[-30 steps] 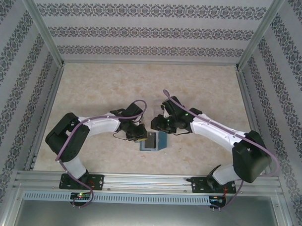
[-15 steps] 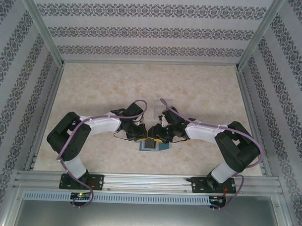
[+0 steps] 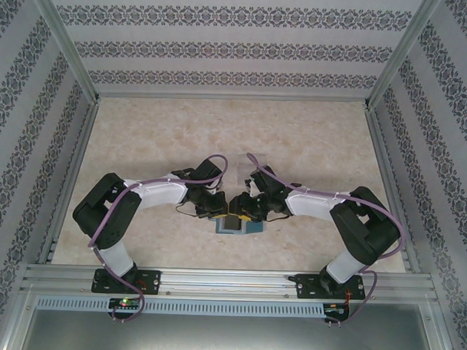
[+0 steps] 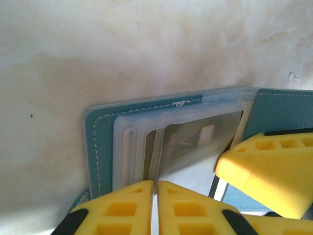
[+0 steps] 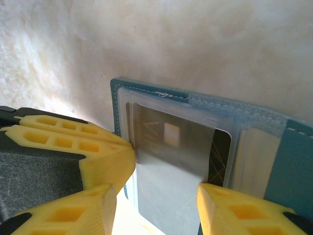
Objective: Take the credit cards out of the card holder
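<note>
The teal card holder [image 3: 239, 226] lies open on the table between both wrists, clear pockets up [image 4: 127, 147] [image 5: 259, 122]. A grey credit card [image 5: 186, 161] [image 4: 195, 142] with a pale square lies inside a pocket, and a black one [image 5: 221, 149] sits behind it. My left gripper [image 4: 155, 188] [image 3: 219, 209] is shut at the holder's edge with a thin pale strip of it between the pads, and it also shows in the right wrist view [image 5: 73, 147]. My right gripper [image 5: 156, 196] [image 3: 244, 209] is open and straddles the grey card. One of its fingers [image 4: 269, 171] rests by the card's corner.
The beige marbled table [image 3: 158, 142] stretches away behind the holder. Patterned walls and aluminium posts [image 3: 69, 54] close in three sides. A metal rail [image 3: 230, 281] runs along the near edge. A small pale flat piece [image 3: 245, 161] lies just behind the right wrist.
My right arm has swung in and down onto the holder, its jaws opening wider over the grey card. The left gripper has stayed at the holder's edge.
</note>
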You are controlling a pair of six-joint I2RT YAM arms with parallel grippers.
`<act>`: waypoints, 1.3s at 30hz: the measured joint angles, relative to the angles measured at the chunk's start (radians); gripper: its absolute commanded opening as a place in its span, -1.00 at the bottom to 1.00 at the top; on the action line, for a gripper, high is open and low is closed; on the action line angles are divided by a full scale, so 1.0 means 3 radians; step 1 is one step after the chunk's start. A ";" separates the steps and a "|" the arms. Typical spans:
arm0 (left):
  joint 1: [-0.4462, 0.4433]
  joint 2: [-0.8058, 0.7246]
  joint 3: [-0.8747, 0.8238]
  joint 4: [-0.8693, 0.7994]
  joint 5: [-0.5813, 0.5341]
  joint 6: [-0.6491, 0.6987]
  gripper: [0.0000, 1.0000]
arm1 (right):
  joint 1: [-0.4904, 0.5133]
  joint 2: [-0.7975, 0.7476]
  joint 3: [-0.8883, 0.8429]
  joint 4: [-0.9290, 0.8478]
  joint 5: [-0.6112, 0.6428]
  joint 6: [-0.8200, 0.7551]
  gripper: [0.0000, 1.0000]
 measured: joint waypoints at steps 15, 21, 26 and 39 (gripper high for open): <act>0.0000 0.0006 0.0047 -0.0057 -0.0005 0.0001 -0.78 | 0.0000 -0.0131 0.0005 -0.0261 0.0220 -0.0089 0.20; 0.0000 -0.0062 0.0142 -0.0205 -0.0070 0.0005 -0.79 | -0.0017 -0.0278 0.0005 -0.0268 0.0223 -0.0075 0.22; 0.0000 -0.0215 0.0258 -0.0308 -0.0169 0.0014 -0.80 | -0.0099 -0.0403 0.0004 -0.0270 0.0240 -0.0075 0.17; -0.0097 0.0018 0.0398 -0.0332 -0.0037 0.0041 -0.93 | -0.0173 -0.0175 -0.0057 -0.0270 0.0212 -0.0079 -0.14</act>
